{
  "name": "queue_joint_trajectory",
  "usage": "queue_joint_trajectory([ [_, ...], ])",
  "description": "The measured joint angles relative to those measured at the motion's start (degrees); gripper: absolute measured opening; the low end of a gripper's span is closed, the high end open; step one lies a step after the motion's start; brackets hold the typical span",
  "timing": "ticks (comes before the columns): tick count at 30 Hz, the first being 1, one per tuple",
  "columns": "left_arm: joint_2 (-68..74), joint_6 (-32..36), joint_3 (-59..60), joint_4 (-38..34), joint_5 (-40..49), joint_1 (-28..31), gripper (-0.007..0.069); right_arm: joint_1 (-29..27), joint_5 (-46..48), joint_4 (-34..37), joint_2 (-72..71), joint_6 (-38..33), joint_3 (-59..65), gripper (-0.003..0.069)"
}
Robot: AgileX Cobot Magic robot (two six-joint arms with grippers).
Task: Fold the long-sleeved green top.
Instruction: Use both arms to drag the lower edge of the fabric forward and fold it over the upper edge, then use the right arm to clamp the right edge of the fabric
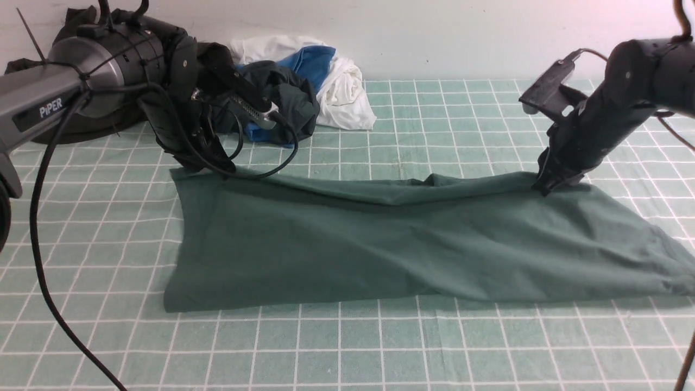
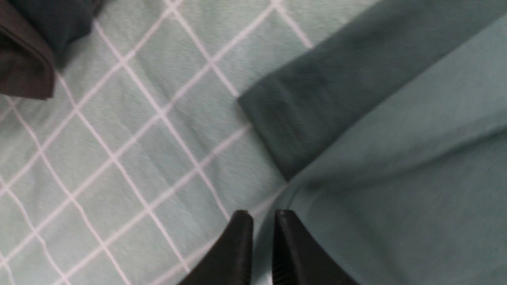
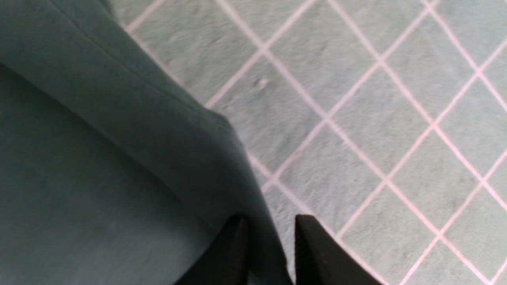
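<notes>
Garment: green long-sleeved top (image 1: 380, 250), mid-frame, folded over on mat (image 1: 347, 353).
My left gripper (image 2: 259, 237): jaws a crack apart astride its edge; nothing clamped.
My right gripper (image 3: 271, 237): jaws wider, fold between, unclamped.
Risk: withdrawing could snag and reopen the fold.

One green top (image 1: 380, 250), two tools (image 1: 217, 163) (image 1: 545, 187)

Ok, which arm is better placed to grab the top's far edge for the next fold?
Right, marginally: the right pincer straddles a thick fold of the green top; the left pincer only meets its corner.
</notes>
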Motion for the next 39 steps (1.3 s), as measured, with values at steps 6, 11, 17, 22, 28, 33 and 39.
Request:
queue_joint_trajectory([
  [6, 1.17, -9.16, -1.54, 1.36, -3.36, 1.32, 0.0255, -0.06, 0.08, -6.05, 0.22, 19.46, -3.19, 0.0394],
  [11, 1.17, -17.62, -4.28, 1.4, 2.37, 1.09, 0.033, 1.71, 9.0, -1.39, -1.16, 26.1, -4.15, 0.0435],
  [17, 1.1, -18.41, -5.05, 1.26, 8.03, -0.71, 0.0251, 9.0, 9.07, 10.31, 1.99, 20.82, -4.15, 0.0439],
  [22, 0.44, -18.1, -5.05, 1.05, 12.4, -1.58, 0.011, 12.47, -1.96, 12.1, 7.51, 21.11, -4.15, 0.0439],
  [28, -0.13, -15.32, -5.12, -0.73, 15.57, -2.22, 0.0004, 10.65, -17.21, 11.84, 9.46, 31.52, -4.4, 0.0439],
  [33, -0.13, -14.26, -5.14, -2.95, 16.8, -2.22, -0.0003, 5.03, -11.79, 7.9, 7.53, 36.36, -8.12, 0.0439],
  [39, -0.17, -10.57, -3.78, -10.21, 20.14, -2.22, -0.0003, -1.62, 5.65, 0.02, -0.66, 34.34, -9.06, 0.044],
])
